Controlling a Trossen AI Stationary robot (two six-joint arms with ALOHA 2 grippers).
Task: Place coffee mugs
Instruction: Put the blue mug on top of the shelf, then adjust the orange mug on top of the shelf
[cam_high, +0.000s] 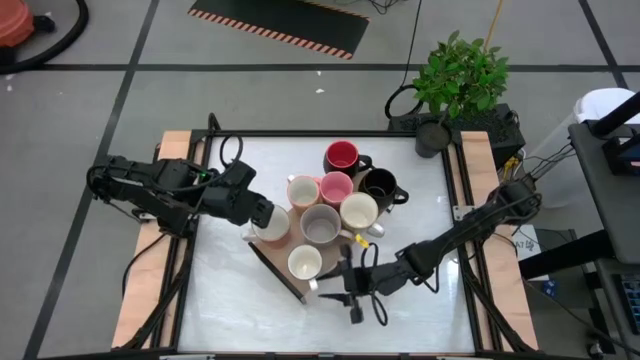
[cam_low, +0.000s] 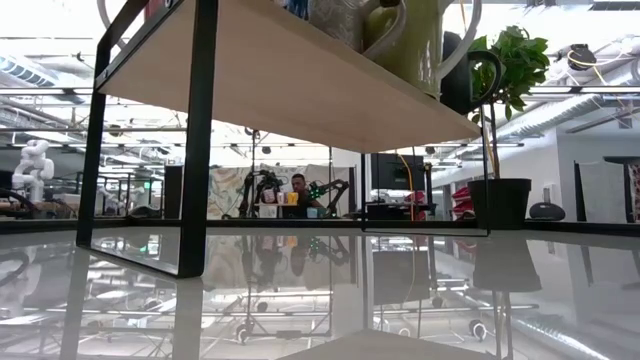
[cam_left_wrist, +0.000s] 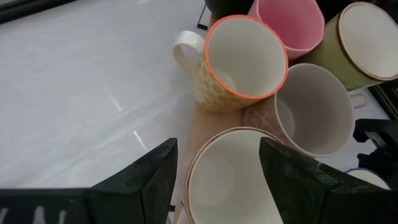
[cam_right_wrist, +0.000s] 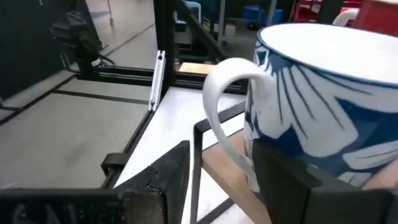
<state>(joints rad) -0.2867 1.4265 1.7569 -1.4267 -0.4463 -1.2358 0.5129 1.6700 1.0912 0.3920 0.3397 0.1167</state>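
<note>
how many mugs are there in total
8, clustered together: red mug, black mug, pink mug, orange-rimmed mug, olive mug, grey mug, cream mug at the left gripper, white mug at the right gripper. None looks hidden.

From my seat I count eight mugs on the shelf in the high view: one red, one black, one pink, one grey, and four cream or white ones (shades run close). Two arms, so two grippers, left and right. One potted plant.
</note>
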